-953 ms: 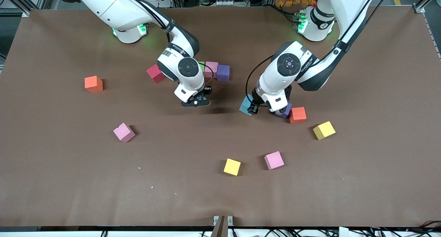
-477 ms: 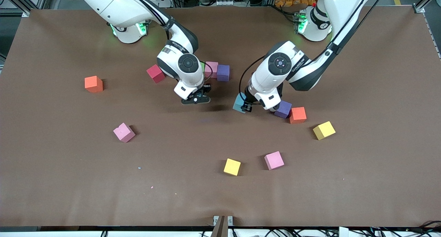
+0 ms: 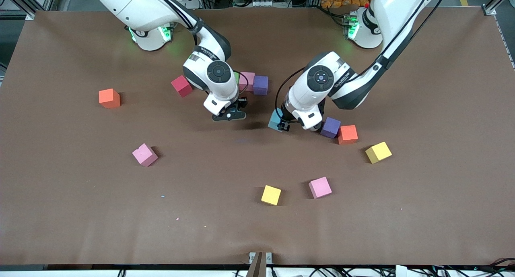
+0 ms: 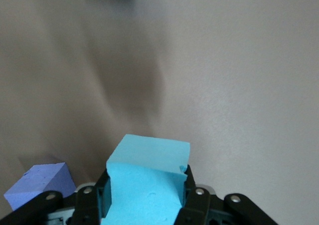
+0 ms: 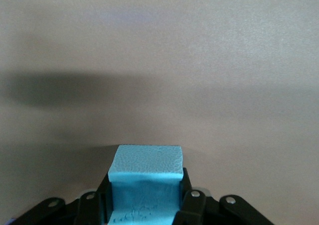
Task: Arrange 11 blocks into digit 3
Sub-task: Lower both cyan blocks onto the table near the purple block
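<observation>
I have the brown table (image 3: 80,212) spread under both arms, each holding a cube in the air. The left gripper (image 3: 281,125) is clamped on a light blue block (image 3: 275,120) over bare table near the middle, just beside the purple block (image 3: 330,127) that touches an orange block (image 3: 347,134). The right gripper (image 3: 230,115) grips the second light blue block (image 5: 145,177), which only its wrist view shows me, over bare table close to the row of green block (image 3: 236,76), pink block (image 3: 247,80) and second purple block (image 3: 260,85). The red block (image 3: 181,86) lies beside that arm's wrist. Scattered singly: another orange block (image 3: 109,98), two pink blocks (image 3: 145,155) (image 3: 320,187), and two yellow cubes (image 3: 271,195) (image 3: 378,152).
</observation>
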Available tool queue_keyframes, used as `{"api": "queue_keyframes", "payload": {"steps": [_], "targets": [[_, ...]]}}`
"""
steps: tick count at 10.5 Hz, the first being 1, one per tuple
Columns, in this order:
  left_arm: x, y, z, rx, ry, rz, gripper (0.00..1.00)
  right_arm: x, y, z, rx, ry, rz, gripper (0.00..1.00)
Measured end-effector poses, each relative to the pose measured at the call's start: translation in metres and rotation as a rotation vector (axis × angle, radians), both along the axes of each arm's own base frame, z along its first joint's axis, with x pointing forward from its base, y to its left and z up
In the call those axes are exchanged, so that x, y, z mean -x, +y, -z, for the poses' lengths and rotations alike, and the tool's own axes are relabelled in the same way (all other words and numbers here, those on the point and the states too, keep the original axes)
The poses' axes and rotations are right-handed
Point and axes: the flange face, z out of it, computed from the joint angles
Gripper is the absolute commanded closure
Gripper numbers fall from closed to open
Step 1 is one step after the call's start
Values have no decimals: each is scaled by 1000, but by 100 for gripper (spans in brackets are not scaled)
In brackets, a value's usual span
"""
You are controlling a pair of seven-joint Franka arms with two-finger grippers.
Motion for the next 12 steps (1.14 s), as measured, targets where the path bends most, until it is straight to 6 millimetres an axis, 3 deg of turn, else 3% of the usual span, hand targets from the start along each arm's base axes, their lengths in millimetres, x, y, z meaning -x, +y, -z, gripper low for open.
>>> {"api": "queue_keyframes", "payload": {"steps": [7, 8, 9, 12], "targets": [[8, -10, 10, -5, 28, -29, 100, 11, -3, 0, 22, -20, -43, 98], [8, -10, 10, -5, 28, -28, 100, 11, -3, 0, 22, -21, -43, 64], [9, -12, 10, -5, 27, -25, 100, 11, -3, 0, 22, -21, -42, 1], [11, -14, 10, -21, 2, 1, 100, 9, -4, -1, 22, -24, -27, 0]]}}
